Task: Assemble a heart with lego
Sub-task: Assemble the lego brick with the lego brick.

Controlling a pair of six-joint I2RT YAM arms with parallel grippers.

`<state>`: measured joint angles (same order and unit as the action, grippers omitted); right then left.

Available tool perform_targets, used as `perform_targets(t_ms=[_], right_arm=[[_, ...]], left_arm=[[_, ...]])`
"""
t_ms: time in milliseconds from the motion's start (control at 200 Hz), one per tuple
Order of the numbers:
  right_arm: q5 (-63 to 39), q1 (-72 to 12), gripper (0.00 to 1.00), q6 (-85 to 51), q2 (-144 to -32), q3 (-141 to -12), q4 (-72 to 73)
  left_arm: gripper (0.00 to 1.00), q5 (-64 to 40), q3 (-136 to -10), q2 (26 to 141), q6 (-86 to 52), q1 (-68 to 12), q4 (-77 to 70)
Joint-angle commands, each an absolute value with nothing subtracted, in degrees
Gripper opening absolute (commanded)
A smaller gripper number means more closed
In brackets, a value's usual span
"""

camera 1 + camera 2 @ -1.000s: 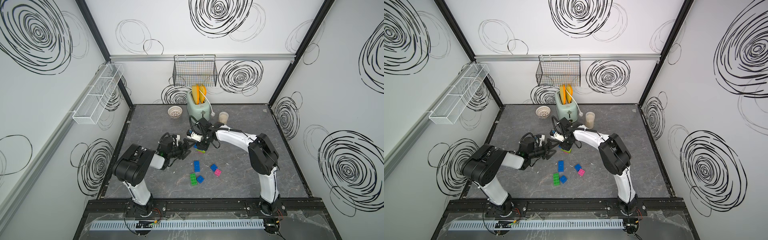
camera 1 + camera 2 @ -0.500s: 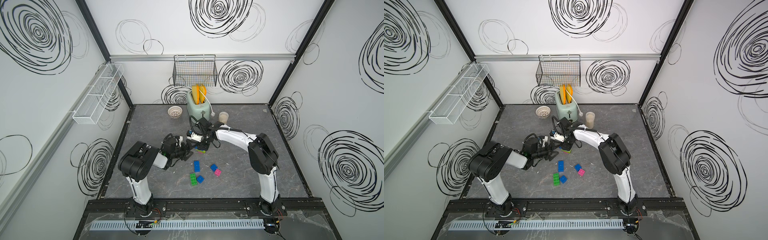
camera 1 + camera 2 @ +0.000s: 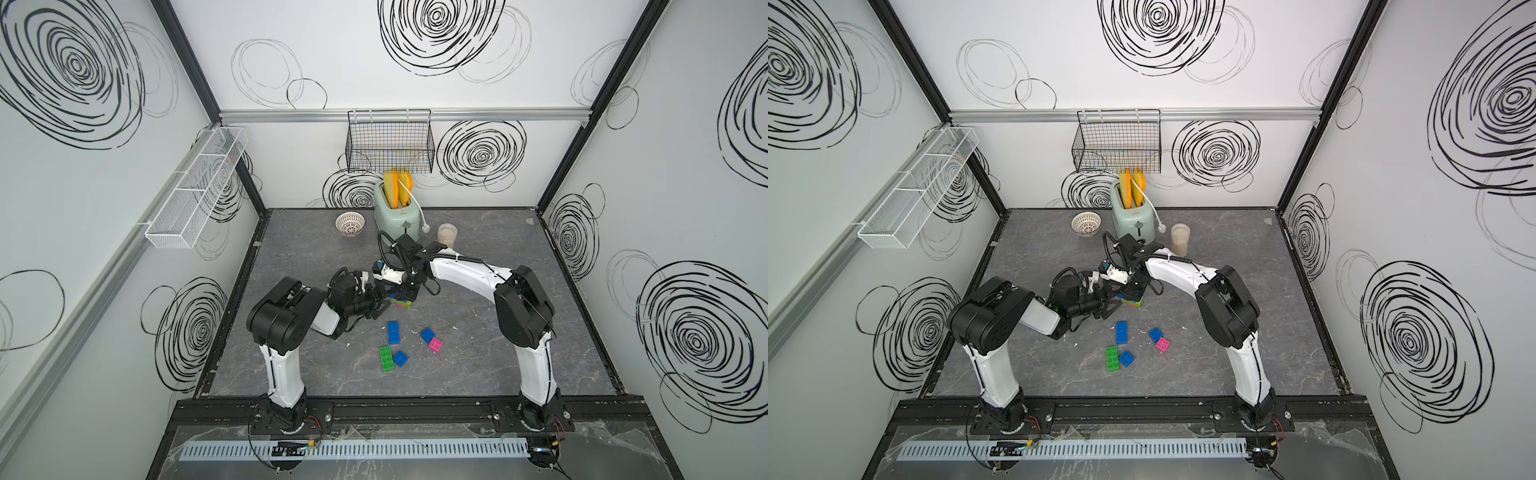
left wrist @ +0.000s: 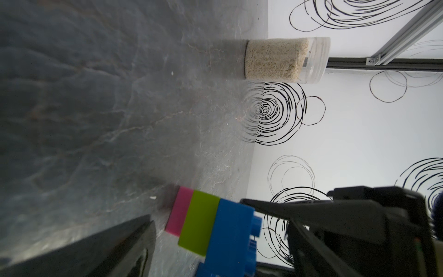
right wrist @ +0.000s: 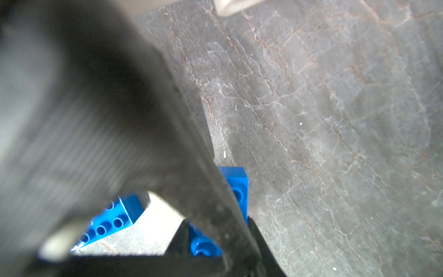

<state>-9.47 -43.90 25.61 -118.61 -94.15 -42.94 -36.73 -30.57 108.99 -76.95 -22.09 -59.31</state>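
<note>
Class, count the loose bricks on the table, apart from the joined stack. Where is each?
5. A long blue brick nearest the stack; a square blue brick next to a pink brick; a green brick beside a second square blue brick. Others may be hidden.

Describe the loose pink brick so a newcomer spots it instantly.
From the mint-green toaster at the back of the table, come forward to the scatter of loose bricks. The pink brick lies at its end on the robot's right, beside a small blue brick; every other loose brick is blue or green.
</note>
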Motion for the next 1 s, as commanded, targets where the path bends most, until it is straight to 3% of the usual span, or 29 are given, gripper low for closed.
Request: perform_targets(t_ms=[0, 390, 790, 995], right_arm=[[-10.3, -44.1, 0.31, 27.2, -121.9, -95.7, -45.0], [-10.4, -44.1, 0.31, 27.5, -122.5, -96.1, -44.7], [-9.1, -44.7, 0.31, 29.2, -124.2, -97.6, -45.4], [-10.2, -44.7, 0.31, 29.3, -124.5, -97.5, -45.7]], left_arm=[[0.86, -38.0, -31.2, 110.3, -77.3, -23.1, -61.9], [0.74, -37.9, -31.4, 111.3, -77.7, -23.2, -62.6], [0.75, -38.0, -31.1, 111.0, -77.6, -23.4, -62.4], [0.68, -37.7, -31.0, 111.5, -77.5, -23.8, -62.7]])
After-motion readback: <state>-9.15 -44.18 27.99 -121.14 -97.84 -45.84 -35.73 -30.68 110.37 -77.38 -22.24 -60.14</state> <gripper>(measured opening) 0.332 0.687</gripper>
